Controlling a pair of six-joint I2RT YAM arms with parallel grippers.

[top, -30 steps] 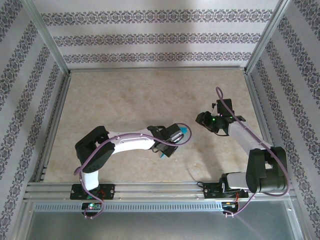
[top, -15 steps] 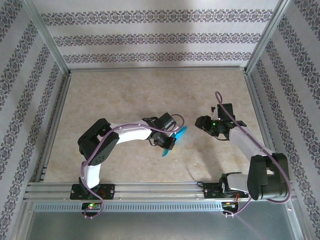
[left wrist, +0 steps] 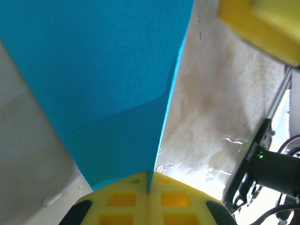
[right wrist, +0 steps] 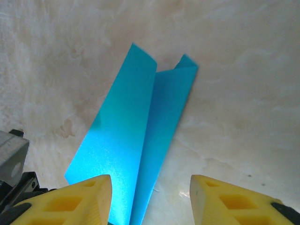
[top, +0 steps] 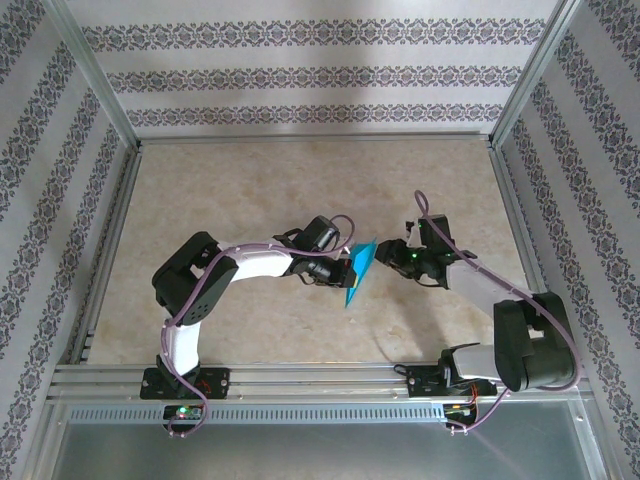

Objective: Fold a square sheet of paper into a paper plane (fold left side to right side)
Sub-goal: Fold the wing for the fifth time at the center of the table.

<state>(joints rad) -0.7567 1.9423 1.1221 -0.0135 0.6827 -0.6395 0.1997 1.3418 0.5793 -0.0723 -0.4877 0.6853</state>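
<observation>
Two claws: left claw (left wrist: 149,183) pinches the folded teal paper (right wrist: 126,136), right claw (right wrist: 150,194) gapes beside it.

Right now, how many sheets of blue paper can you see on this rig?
1. The folded teal paper is pinched in the shut left claw above the table, with the open right claw just to its right. Another could be hidden from these cameras.
</observation>
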